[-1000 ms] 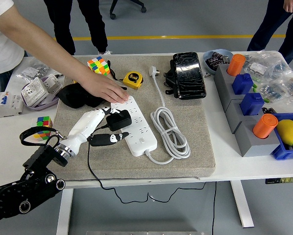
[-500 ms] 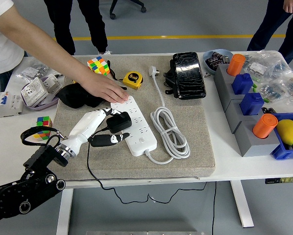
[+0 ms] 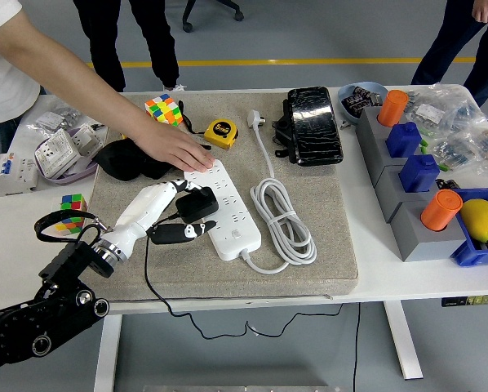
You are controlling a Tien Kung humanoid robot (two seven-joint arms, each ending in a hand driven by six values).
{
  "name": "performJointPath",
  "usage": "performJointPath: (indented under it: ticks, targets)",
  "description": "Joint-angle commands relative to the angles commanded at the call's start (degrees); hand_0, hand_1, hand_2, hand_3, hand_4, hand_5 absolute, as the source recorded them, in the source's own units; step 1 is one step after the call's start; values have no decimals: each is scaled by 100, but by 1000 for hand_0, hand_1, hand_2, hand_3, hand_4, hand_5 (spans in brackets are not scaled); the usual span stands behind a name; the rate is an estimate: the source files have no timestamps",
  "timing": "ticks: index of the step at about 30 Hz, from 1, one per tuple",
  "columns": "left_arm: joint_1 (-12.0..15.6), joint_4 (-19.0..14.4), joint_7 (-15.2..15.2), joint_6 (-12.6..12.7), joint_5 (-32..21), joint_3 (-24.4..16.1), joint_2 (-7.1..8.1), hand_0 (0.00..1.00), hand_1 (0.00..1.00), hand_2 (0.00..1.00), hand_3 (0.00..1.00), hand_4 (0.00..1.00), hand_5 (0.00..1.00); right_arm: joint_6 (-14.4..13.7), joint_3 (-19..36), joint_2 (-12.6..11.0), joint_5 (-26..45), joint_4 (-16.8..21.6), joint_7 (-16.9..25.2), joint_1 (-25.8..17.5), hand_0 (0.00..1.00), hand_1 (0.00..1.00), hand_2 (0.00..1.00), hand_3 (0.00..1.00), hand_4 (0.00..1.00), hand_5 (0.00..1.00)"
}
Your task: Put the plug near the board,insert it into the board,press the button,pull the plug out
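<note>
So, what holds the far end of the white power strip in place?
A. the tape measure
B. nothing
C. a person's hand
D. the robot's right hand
C: a person's hand lies flat on the far end of the strip, while the left robot hand grips the plug.

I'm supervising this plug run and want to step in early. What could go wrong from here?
1. The person's hand presses the far end of the power strip, right beside the left robot hand; a sudden motion might strike it.
2. The black plug sits on the strip with its thin cable trailing under the robot hand and off the table edge; it may snag.
3. If the person lets go, the strip might lift with the plug.
</note>
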Motion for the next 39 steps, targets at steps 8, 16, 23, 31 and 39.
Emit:
performJointPath:
  ticks: [8, 16, 23, 31, 39]
  targets:
    - [32, -97, 41, 5, 37, -97, 13, 694, 727, 720, 662, 886, 550, 0, -5, 1, 5, -4, 1, 0, 567, 644, 620, 539, 917, 469]
    - [155, -402, 93, 8, -42, -390, 63, 688, 728, 721, 670, 890, 546, 0, -23, -3, 7, -5, 1, 3, 568, 644, 619, 539, 916, 469]
    - [257, -710, 267, -67, -119, -626, 102, 657, 708, 717, 673, 893, 546, -1, -24, -10, 1, -1, 2, -6, 568, 643, 619, 538, 916, 469]
    - [389, -1015, 483, -169, -510, -831, 91, 477, 638, 668, 683, 903, 552, -3, -35, -19, -3, -1, -2, 8, 567, 643, 618, 539, 916, 468]
    - [454, -1427, 757, -300, -812, -953, 86, 364, 543, 592, 688, 912, 553, -7, -23, -16, 2, -2, -1, -15, 567, 644, 618, 538, 916, 469]
